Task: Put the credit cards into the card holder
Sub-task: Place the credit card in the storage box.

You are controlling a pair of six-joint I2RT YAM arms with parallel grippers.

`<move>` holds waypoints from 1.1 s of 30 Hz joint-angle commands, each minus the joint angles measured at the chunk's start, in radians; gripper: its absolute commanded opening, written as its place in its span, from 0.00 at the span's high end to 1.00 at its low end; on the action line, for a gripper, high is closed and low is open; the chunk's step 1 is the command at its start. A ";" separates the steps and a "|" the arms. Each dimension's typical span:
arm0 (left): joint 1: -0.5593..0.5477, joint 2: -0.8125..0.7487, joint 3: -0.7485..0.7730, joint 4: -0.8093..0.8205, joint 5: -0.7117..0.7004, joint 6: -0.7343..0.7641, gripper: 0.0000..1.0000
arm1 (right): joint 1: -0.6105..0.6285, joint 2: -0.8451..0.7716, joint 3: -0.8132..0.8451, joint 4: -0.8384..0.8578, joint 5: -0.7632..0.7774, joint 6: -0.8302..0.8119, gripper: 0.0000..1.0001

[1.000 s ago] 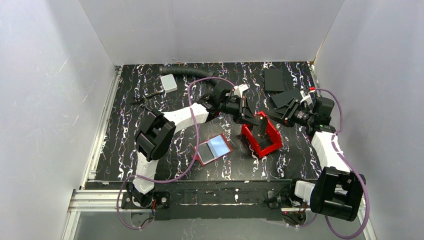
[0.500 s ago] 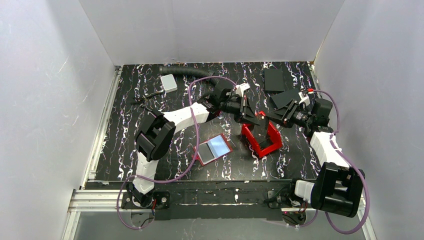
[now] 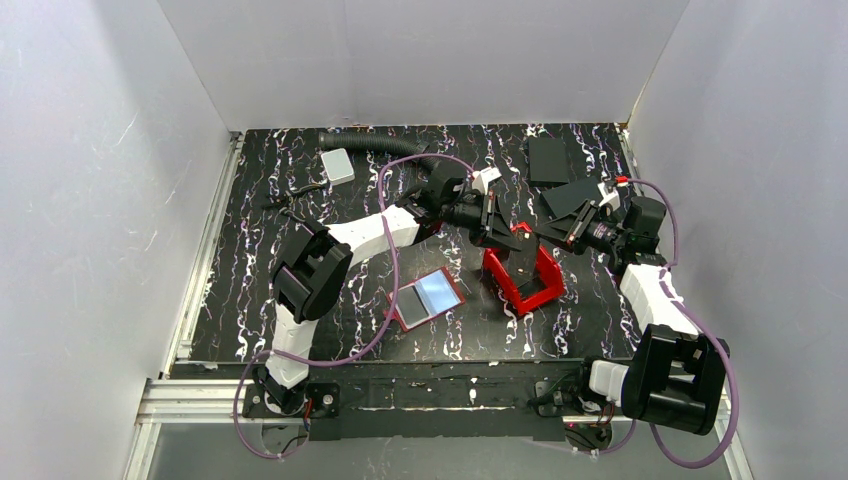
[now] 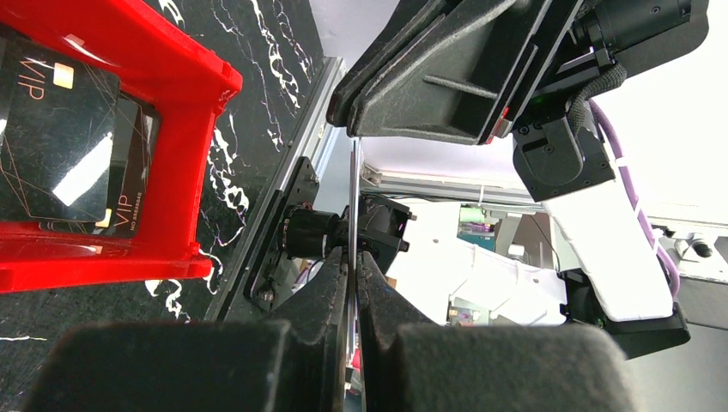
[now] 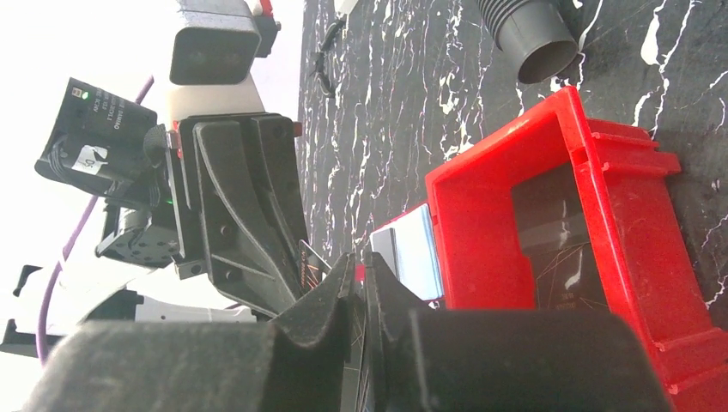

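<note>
The right arm reaches in towards 9 o'clock. Its right gripper (image 5: 360, 276) now faces the left gripper (image 4: 354, 287) tip to tip, above the 12 o'clock rim of the red bin (image 4: 182, 172). Its jaws have narrowed to a thin slit.

The left gripper is clamped tight on 1 dark card (image 4: 353, 202), seen edge-on. The card's far edge runs into that slit. Whether the right pads already press on the card, I cannot tell.

This reads as a handover, likely to turn the card or change the grip on it for the pocket. The left gripper should not let go until the right one is firmly closed, or the card drops back into the bin.

2 more dark VIP cards (image 4: 51, 146) lie in the bin. The card holder (image 3: 403, 312) lies open on the counter (image 3: 300, 200) at the bin's 8 o'clock, just beside it. It shows a pale blue face (image 3: 436, 291). Most of the task is probably still to do.
</note>
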 commanded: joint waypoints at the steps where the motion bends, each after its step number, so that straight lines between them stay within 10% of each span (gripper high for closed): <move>1: -0.005 0.007 0.035 0.016 0.025 -0.002 1.00 | 0.003 -0.026 -0.009 0.054 -0.033 0.016 0.86; 33: 0.013 0.075 0.073 0.017 -0.017 -0.047 1.00 | 0.006 -0.071 -0.104 0.155 -0.054 0.160 0.77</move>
